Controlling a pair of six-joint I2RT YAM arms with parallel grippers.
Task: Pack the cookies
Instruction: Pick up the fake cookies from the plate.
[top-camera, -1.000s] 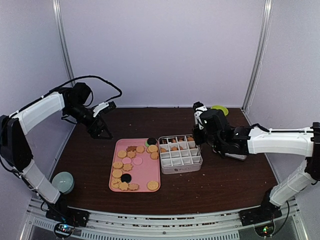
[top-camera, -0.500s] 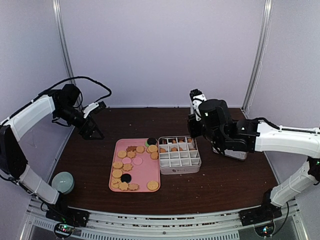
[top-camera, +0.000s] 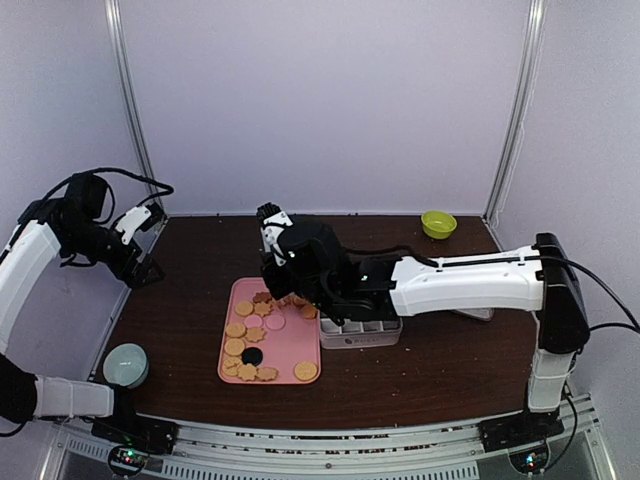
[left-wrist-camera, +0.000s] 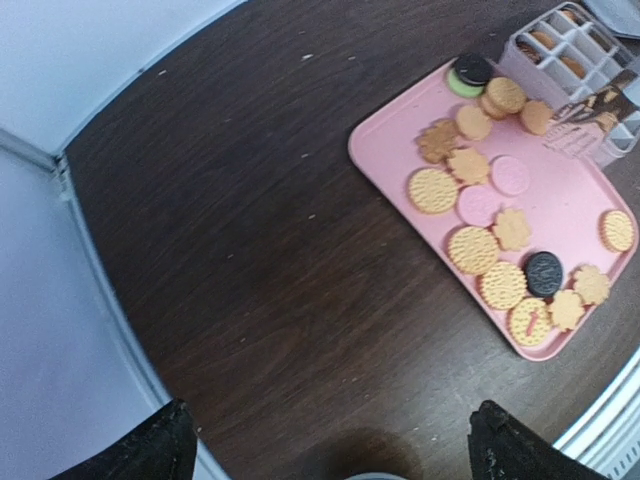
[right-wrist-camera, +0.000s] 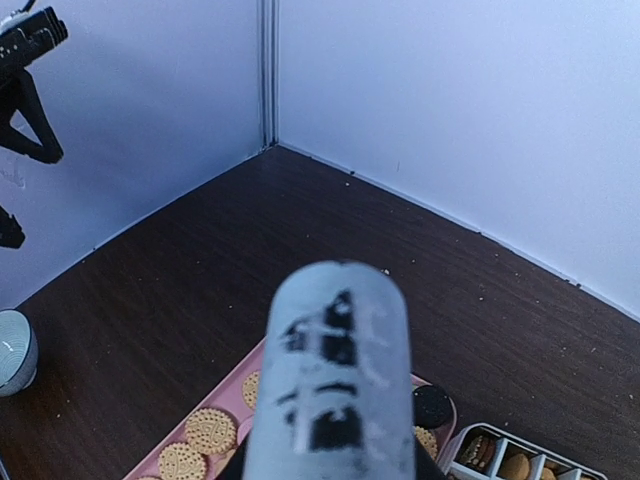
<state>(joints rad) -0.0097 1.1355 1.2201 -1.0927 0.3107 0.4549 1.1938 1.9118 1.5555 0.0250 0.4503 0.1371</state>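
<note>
**A:** So, where are the cookies?

**B:** Mostly on the flat pink rectangular tray, which lies on the dark brown wooden table. They are small flat biscuits: golden rounds and flower shapes, two pale pink rounds, and one dark round towards the tray's near end. Another dark one rests on a green one at the far corner. A few golden ones sit in the white plastic box with grid compartments, just beside the tray's right edge.

**A:** And the left jaws?

**B:** Spread wide apart with nothing between them, and bare table below. The tray and its biscuits lie well off to their right.

**A:** The right jaws?

**B:** Raised above the far end of the tray, pointing towards the far left corner. In the right wrist view they are mostly hidden behind one blurred pale grey block with black marks. They are slightly apart, but I cannot tell whether they grip anything. The biscuits on the tray lie beneath them and a little nearer. The grid box is below and to their right.

**A:** Anything else on the table?

**B:** A small lime-green bowl stands in the far right corner, well apart from the right jaws. A pale grey-green round bowl stands by the left edge, nearer than the left jaws.
</note>
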